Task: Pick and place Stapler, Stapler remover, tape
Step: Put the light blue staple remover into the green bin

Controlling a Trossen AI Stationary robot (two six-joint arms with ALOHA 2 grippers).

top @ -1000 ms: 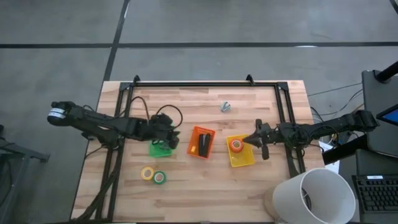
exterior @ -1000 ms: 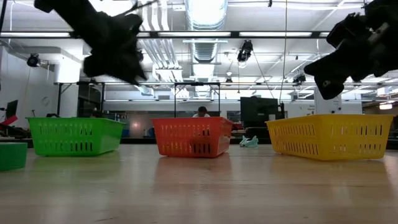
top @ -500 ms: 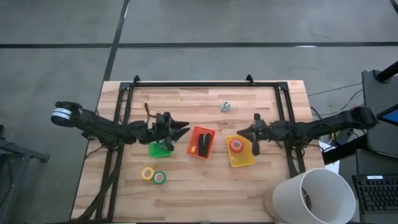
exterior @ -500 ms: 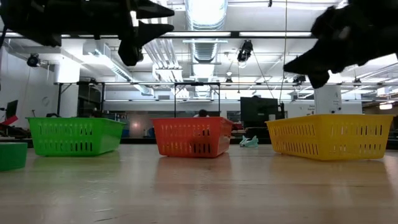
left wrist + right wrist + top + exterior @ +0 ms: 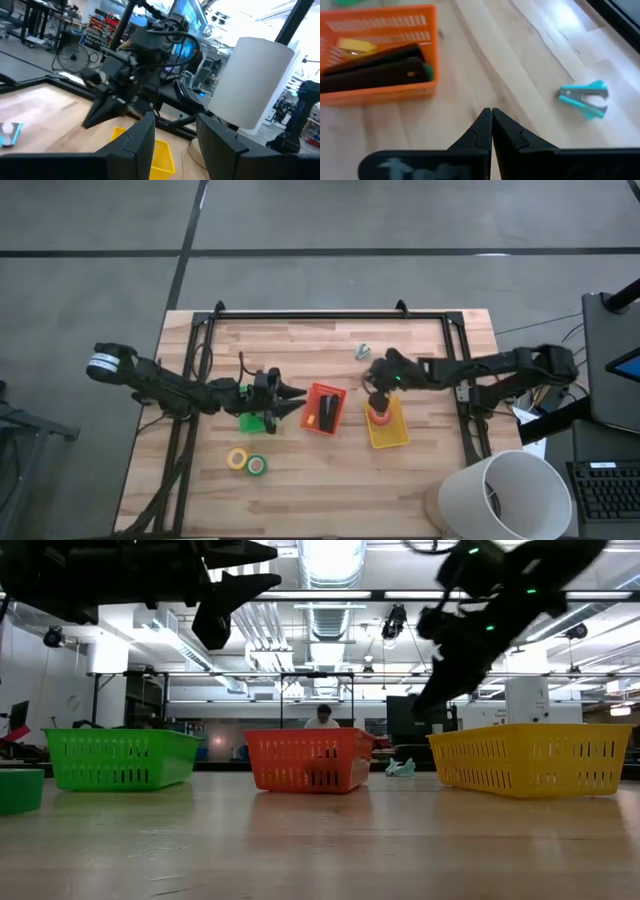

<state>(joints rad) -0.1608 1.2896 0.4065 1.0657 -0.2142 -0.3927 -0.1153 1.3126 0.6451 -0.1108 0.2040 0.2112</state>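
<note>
The right gripper (image 5: 491,116), clenched empty, hovers between the stapler (image 5: 375,70) in the orange bin (image 5: 380,90) and the remover (image 5: 585,98); it has swung inward from the yellow bin (image 5: 390,430)

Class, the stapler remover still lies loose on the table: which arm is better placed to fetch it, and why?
Probably the right. The right gripper hangs close to the stapler remover, fingers shut, and its wrist view faces it. The left gripper sits farther off, beyond the orange bin.
</note>
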